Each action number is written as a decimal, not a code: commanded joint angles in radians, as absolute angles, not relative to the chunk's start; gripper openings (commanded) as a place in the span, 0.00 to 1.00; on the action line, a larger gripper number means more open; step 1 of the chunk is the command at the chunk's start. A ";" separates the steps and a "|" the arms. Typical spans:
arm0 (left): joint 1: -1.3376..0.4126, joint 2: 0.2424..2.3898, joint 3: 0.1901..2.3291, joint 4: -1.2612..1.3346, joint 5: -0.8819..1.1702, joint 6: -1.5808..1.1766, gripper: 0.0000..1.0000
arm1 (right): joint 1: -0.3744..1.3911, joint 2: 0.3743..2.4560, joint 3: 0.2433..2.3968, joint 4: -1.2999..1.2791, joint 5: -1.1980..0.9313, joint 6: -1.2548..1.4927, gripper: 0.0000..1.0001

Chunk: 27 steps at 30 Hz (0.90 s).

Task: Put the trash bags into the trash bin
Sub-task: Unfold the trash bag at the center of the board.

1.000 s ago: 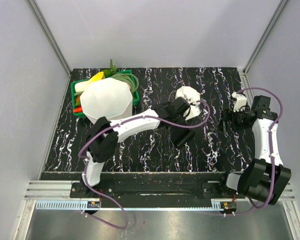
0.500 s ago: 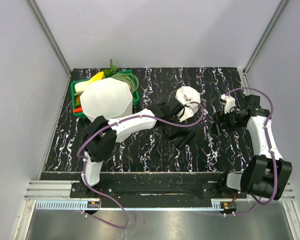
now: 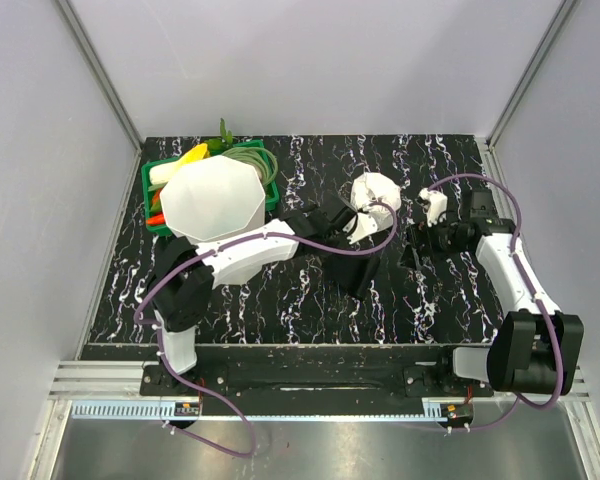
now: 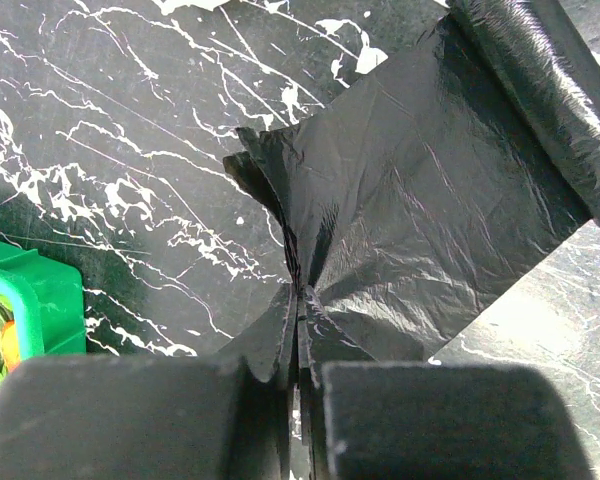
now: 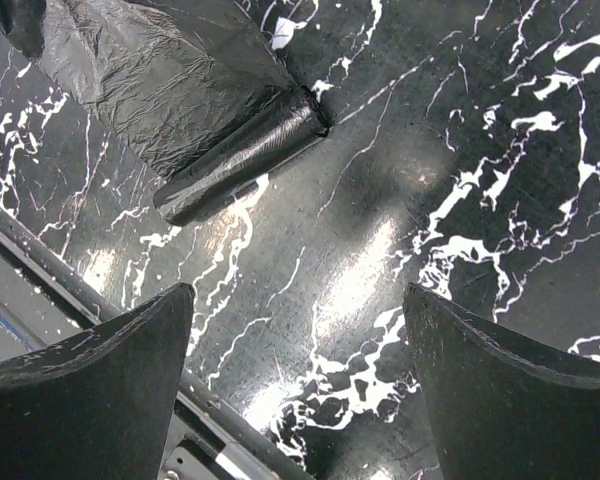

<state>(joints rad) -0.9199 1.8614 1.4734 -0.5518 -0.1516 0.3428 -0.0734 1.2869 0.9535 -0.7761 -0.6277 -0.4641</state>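
The trash bag (image 4: 420, 220) is a glossy black film sheet, partly unrolled, its rolled end (image 4: 540, 90) still wound. My left gripper (image 4: 300, 310) is shut on the sheet's pinched near edge. From above, the left gripper (image 3: 330, 235) holds the bag (image 3: 358, 272) at mid table. The trash bin (image 3: 215, 197), white with a faceted rim, stands upright at the back left. My right gripper (image 5: 300, 340) is open and empty over bare table, the bag (image 5: 170, 90) up and left of its fingers. From above, the right gripper (image 3: 417, 248) is right of the bag.
A green basket (image 3: 152, 195) of toy vegetables stands behind the bin, touching it; its corner shows in the left wrist view (image 4: 35, 300). A white rounded plastic roll (image 3: 373, 190) lies behind the bag. The table's front rail (image 5: 70, 290) runs below the right gripper.
My left gripper has moved left with the bag in it, drawing the sheet out. My right gripper has moved left toward the bag and stays open.
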 commanded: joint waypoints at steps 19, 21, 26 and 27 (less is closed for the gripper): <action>-0.911 1.746 1.367 -0.426 -0.150 0.325 0.00 | 0.190 1.580 1.020 -0.575 -0.387 -0.156 0.90; -0.910 1.738 1.356 -0.414 -0.150 0.327 0.00 | 0.207 1.595 1.029 -0.569 -0.388 -0.150 0.90; -0.911 1.730 1.348 -0.393 -0.149 0.324 0.00 | 0.245 1.637 1.057 -0.561 -0.374 -0.127 0.90; -0.910 1.729 1.347 -0.394 -0.146 0.321 0.00 | 0.256 1.647 1.058 -0.561 -0.358 -0.123 0.90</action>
